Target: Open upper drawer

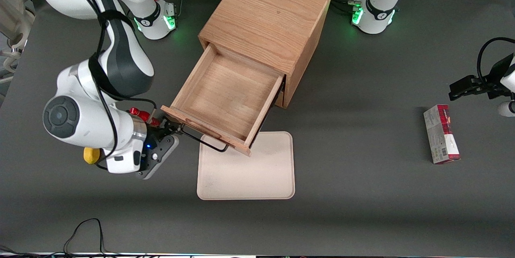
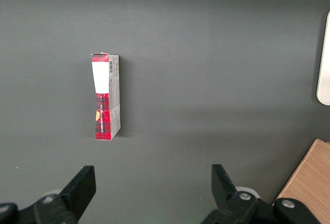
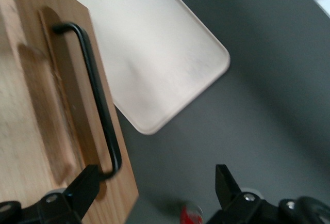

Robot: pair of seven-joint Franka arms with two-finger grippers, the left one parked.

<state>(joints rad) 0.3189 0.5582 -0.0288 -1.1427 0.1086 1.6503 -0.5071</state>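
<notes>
The upper drawer (image 1: 227, 97) of the oak cabinet (image 1: 267, 16) stands pulled far out, its square tray body bare inside. Its thin black bar handle (image 1: 203, 139) runs along the drawer front, above the edge of a beige tray. My right gripper (image 1: 174, 127) is open at the handle's end toward the working arm, beside the drawer's front corner. In the right wrist view the drawer front (image 3: 31, 105) and the handle (image 3: 95, 90) show, and the gripper (image 3: 154, 182) is wide open and holds nothing. One finger (image 3: 85, 188) is close to the handle's end.
A flat beige tray (image 1: 249, 169) lies on the table in front of the drawer, partly under it; it also shows in the right wrist view (image 3: 154, 53). A red box (image 1: 440, 133) lies toward the parked arm's end. A yellow object (image 1: 91, 155) sits beside the working arm's wrist.
</notes>
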